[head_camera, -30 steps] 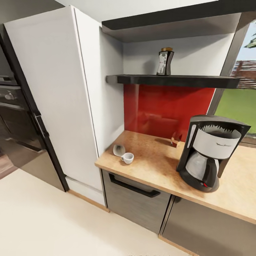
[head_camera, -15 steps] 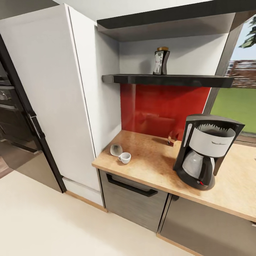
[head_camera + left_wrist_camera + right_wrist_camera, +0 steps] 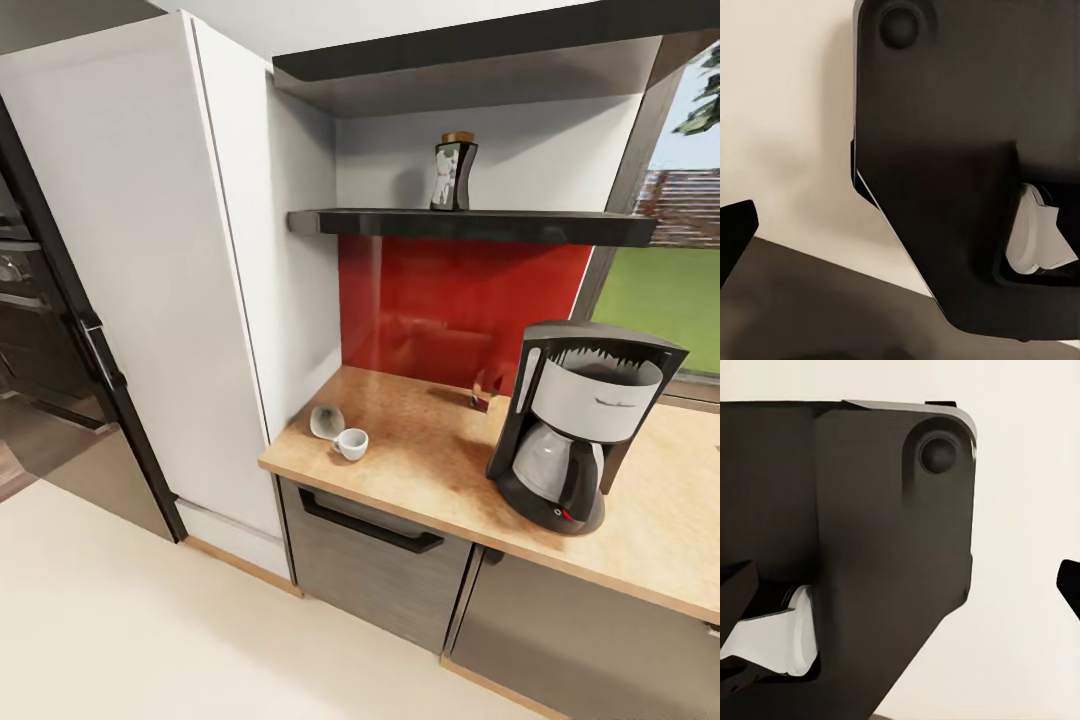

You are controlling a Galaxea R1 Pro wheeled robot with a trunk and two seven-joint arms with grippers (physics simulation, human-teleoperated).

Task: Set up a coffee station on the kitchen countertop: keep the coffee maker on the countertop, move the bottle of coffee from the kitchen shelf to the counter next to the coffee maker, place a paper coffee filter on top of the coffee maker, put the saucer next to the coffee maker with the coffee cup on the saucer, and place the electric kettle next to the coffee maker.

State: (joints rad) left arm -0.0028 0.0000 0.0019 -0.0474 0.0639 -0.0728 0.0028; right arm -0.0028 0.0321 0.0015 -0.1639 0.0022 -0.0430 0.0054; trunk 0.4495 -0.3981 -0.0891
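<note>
While matte and boxy, coffee maker (image 3: 585, 430) tops grainy kitchen countertop (image 3: 440, 470)

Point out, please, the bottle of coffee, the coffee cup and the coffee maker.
bottle of coffee (image 3: 453, 178), head view, label.
coffee cup (image 3: 351, 444), head view, rim.
coffee maker (image 3: 597, 402), head view, white filter housing.

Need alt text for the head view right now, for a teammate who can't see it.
A black coffee maker stands on the tan kitchen countertop at right; a white coffee cup stands beside a paper coffee filter at the counter's left end. The bottle of coffee stands on the dark kitchen shelf above.
</note>
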